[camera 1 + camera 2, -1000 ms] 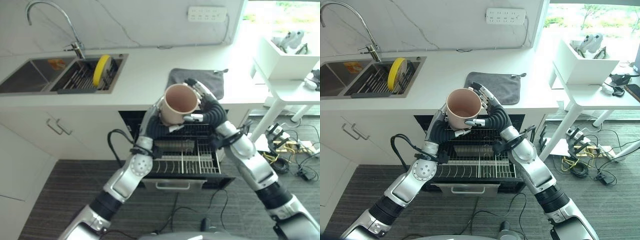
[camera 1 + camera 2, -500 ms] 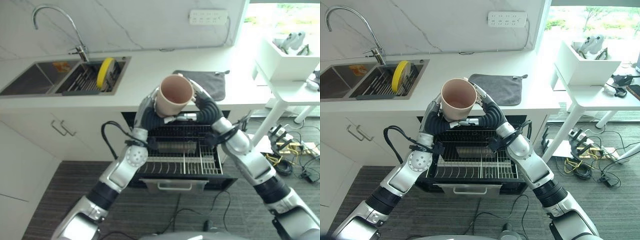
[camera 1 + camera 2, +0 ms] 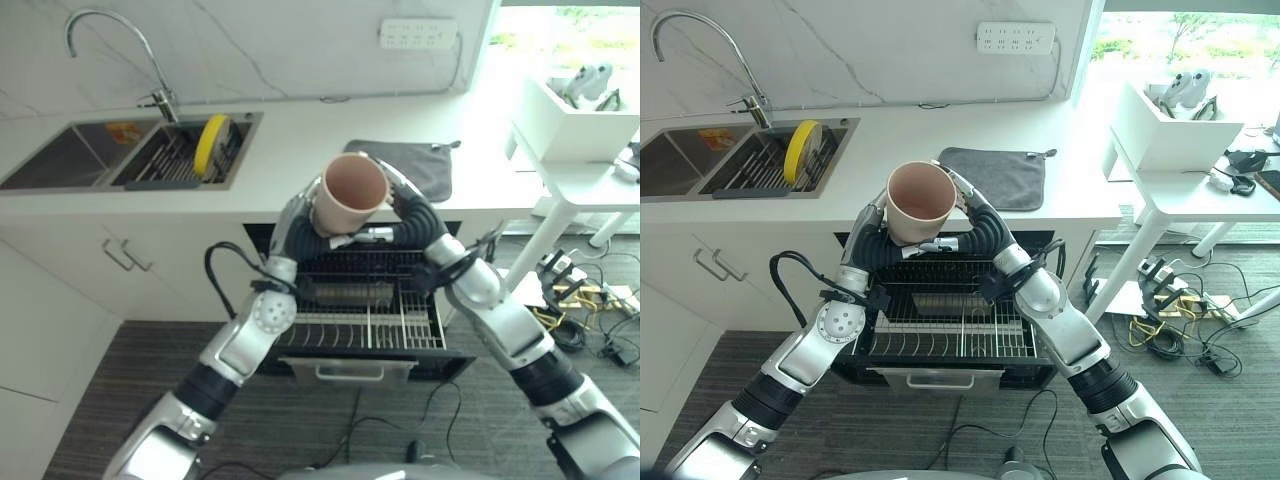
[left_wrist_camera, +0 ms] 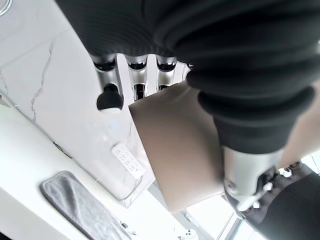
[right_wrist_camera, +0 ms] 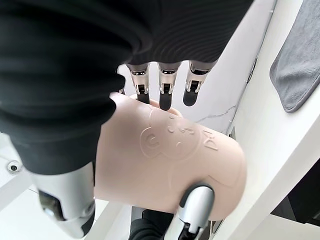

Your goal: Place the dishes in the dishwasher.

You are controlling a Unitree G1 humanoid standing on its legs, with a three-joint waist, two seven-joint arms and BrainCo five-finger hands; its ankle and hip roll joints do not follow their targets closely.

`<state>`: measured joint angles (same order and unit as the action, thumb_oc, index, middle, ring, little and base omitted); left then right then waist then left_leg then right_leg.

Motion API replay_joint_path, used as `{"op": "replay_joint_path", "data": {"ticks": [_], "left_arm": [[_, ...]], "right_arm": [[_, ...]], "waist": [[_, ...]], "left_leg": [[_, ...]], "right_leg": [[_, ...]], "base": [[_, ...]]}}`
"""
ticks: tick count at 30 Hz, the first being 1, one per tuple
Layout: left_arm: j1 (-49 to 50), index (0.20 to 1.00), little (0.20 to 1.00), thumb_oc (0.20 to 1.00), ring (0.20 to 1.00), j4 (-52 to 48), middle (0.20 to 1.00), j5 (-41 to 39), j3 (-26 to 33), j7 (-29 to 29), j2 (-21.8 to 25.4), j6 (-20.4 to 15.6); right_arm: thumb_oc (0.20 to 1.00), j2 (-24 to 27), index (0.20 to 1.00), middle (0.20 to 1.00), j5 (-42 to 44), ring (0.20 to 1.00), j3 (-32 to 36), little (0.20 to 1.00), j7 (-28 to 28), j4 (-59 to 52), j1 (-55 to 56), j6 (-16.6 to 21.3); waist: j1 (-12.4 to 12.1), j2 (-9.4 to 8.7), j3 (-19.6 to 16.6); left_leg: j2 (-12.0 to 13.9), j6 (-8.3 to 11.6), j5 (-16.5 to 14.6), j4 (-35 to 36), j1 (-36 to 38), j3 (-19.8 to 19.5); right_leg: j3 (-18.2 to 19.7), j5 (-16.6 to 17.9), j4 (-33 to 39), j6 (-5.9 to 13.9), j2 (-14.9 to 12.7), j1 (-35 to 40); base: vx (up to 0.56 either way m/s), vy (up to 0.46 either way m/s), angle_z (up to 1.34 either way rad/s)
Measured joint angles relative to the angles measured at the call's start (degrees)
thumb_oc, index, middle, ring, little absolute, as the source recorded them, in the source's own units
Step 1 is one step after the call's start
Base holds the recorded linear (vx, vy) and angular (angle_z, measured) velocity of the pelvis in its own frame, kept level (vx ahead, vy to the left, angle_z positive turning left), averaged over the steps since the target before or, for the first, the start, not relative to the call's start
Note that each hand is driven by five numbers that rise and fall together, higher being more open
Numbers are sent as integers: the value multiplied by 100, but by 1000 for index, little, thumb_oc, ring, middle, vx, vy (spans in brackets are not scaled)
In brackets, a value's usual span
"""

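Above dishwasher rack [image 3: 365, 305]: hands' fingers [image 5: 165, 92] around cup [image 3: 350, 193].

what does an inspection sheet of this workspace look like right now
surface: white countertop with a double sink and tap at its left end
job's things: pink cup held upright above the open dishwasher rack; yellow plate on edge in the sink rack
clutter: grey cloth lying flat on the countertop
hands: left hand partly curled round the cup, right hand spread open against it, one on each side
cables: tangle of leads on the floor under the white side table
surroundings: marble wall with a power strip; white bin on the side table
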<state>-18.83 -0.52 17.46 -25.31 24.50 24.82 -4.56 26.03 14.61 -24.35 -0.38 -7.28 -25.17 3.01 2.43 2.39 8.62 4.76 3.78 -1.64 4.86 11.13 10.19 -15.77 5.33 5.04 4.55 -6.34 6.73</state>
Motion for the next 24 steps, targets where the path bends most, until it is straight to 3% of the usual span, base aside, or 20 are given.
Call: {"op": "replay_joint_path", "data": {"ticks": [24], "left_arm": [[-105, 200, 200, 200, 200, 2, 200, -2, -174, -62, -18, 68]], "right_arm": [[1000, -204, 1000, 1000, 5, 1000, -202, 1000, -515, 231, -224, -8]], "waist": [[-9, -9, -2]], "left_leg": [[-2, 0, 0, 0, 0, -7]], "right_leg": [[-8, 0, 0, 0, -3, 4]], "base": [[0, 0, 0]]}}
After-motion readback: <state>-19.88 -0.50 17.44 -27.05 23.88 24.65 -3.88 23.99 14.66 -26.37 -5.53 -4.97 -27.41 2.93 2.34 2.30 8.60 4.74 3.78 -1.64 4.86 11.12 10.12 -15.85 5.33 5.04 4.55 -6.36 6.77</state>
